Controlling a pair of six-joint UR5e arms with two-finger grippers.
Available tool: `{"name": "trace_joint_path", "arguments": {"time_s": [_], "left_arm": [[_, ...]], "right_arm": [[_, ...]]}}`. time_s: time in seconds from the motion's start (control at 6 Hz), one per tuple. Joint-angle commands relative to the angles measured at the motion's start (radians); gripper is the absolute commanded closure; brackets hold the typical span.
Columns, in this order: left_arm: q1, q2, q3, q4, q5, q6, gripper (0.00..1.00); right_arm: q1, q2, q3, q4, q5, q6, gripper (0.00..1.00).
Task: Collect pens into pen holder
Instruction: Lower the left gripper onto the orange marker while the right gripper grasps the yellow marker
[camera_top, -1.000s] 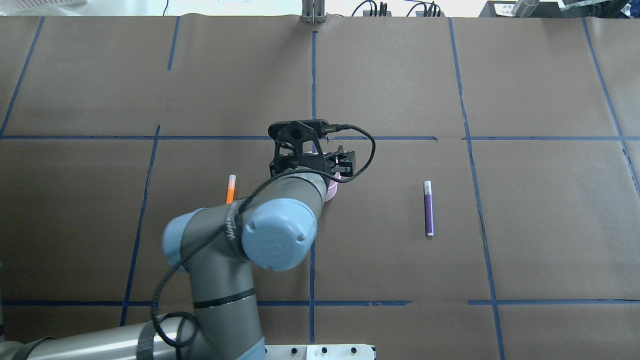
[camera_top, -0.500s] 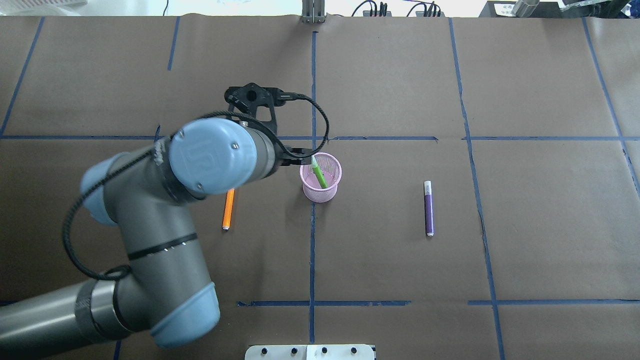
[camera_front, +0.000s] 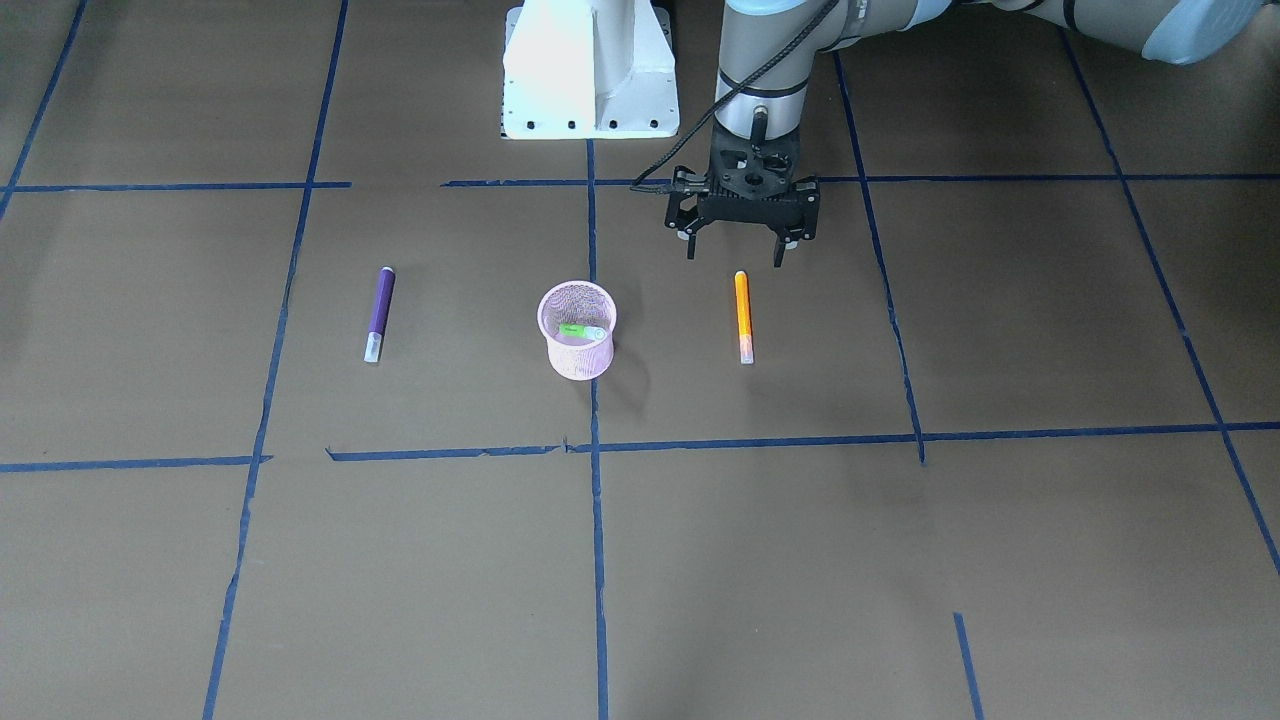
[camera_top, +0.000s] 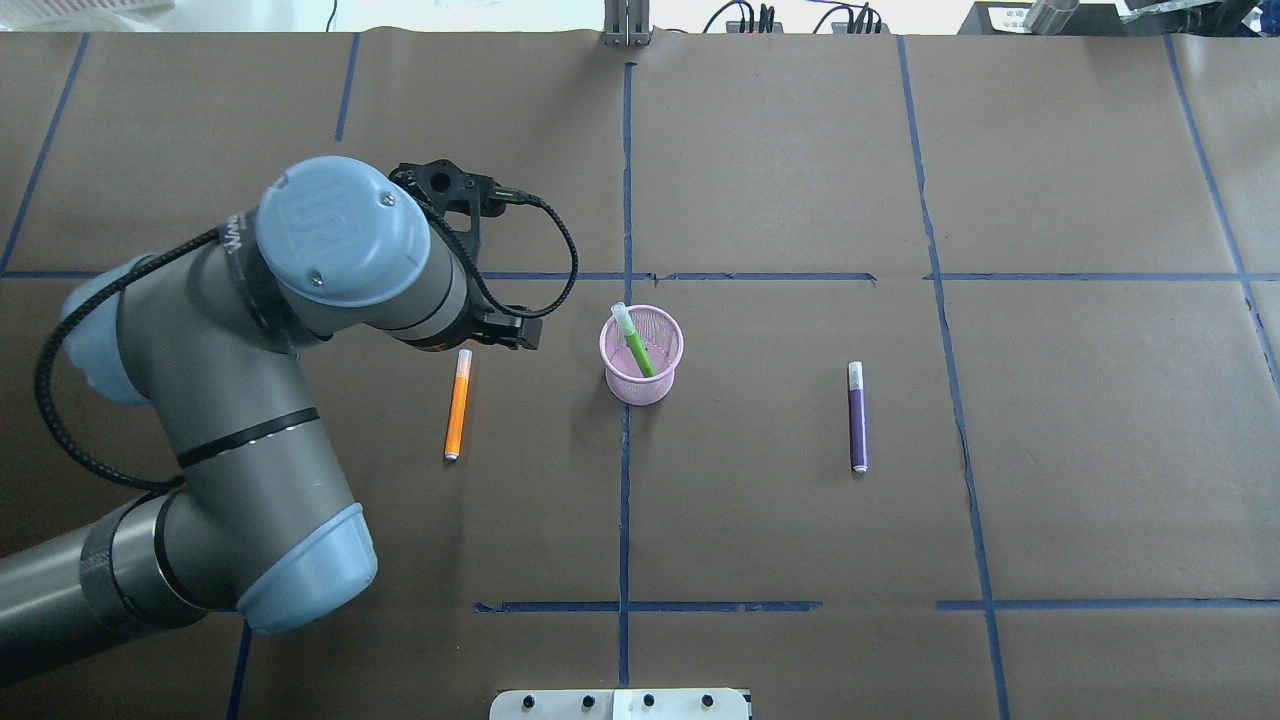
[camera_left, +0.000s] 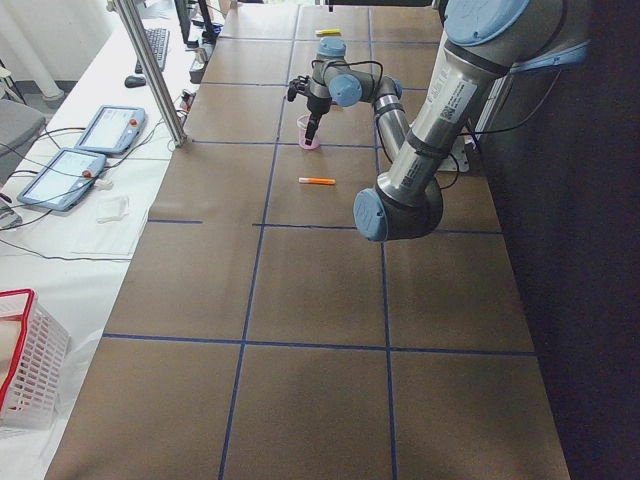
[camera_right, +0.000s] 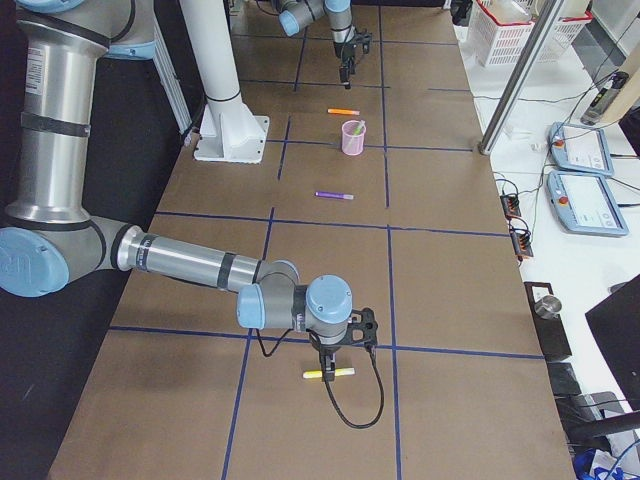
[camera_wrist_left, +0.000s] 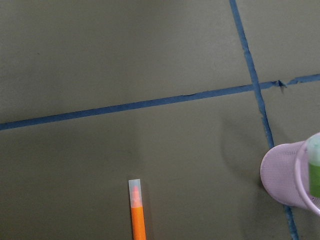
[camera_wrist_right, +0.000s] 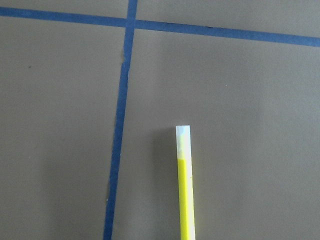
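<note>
1. Pens first: the green pen (camera_top: 632, 338) leans inside the pen holder (camera_top: 643, 355), pale cap up above the rim; the orange pen (camera_top: 458, 405) lies flat to the holder's left, the purple pen (camera_top: 857, 417) flat to its right, both well apart from it; the yellow pen (camera_right: 330, 373) lies far off at the table's right end.
2. Writing: I see only an embossed logo on the left arm's blue joint cap (camera_top: 335, 228); I cannot read it for certain.
3. Materials: the holder is pink wire mesh, round, slightly tapered, upright on a blue tape line; the table (camera_top: 800, 150) is matte brown paper with a taped grid.
4. My left gripper (camera_front: 734, 258) hangs over the orange pen, fingers spread apart, holding nothing.
5. My right gripper (camera_right: 340, 350) sits above the yellow pen; I cannot tell how its fingers stand.
6. Room: bare paper surrounds each pen and the holder.
</note>
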Motion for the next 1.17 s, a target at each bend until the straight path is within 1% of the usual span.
{"name": "trace_joint_path", "arguments": {"time_s": [0.0, 0.17, 0.33, 0.5, 0.83, 1.0], "left_arm": [[-0.004, 0.014, -0.021, 0.002, -0.008, 0.009, 0.0], [-0.004, 0.026, -0.044, 0.004, -0.008, 0.009, 0.0], [-0.004, 0.032, -0.044, 0.002, -0.008, 0.009, 0.0], [-0.003, 0.032, -0.046, 0.002, -0.008, 0.011, 0.0], [-0.003, 0.032, -0.046, 0.002, -0.008, 0.009, 0.0], [-0.003, 0.032, -0.046, 0.002, -0.008, 0.009, 0.0]], "right_arm": [[-0.069, 0.059, -0.173, 0.22, -0.009, 0.114, 0.05], [-0.097, 0.082, -0.204, 0.225, -0.02, 0.114, 0.08], [-0.133, 0.104, -0.24, 0.228, -0.029, 0.113, 0.09], [-0.141, 0.111, -0.267, 0.23, -0.04, 0.105, 0.12], [-0.144, 0.111, -0.282, 0.228, -0.043, 0.102, 0.22], [-0.155, 0.111, -0.297, 0.23, -0.047, 0.102, 0.24]]}}
